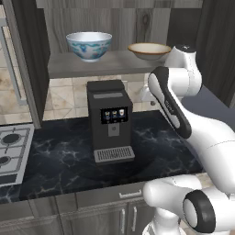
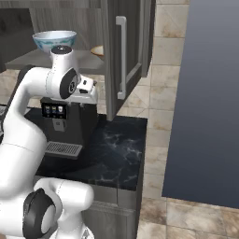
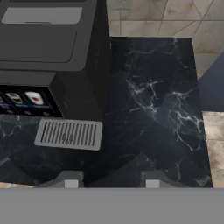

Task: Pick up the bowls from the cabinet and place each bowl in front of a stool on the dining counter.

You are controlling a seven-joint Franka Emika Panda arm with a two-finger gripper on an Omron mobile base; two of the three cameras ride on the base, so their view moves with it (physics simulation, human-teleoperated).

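We see both bowls on the grey shelf (image 1: 92, 66) of the dark wood-grain cabinet (image 1: 27, 55), whose door (image 2: 126, 51) hangs open. The deep white bowl with the blue floral pattern (image 1: 89, 45) stands toward the shelf's left part, near its front edge. The shallower cream bowl (image 1: 149, 50) sits well apart from it, toward the shelf's right end.

Below the shelf, a black coffee machine (image 1: 110, 120) stands on the black marble counter (image 1: 156, 151), near the counter's back edge, its grey drip tray (image 3: 68, 133) facing forward. A gas hob (image 1: 11, 149) lies at the counter's left end.

Our gripper (image 3: 108, 180) hangs above the counter's right part, beside the machine, looking down at bare marble. Its two fingertips (image 3: 70, 179) stand apart with nothing between them, partly spread and touching nothing.
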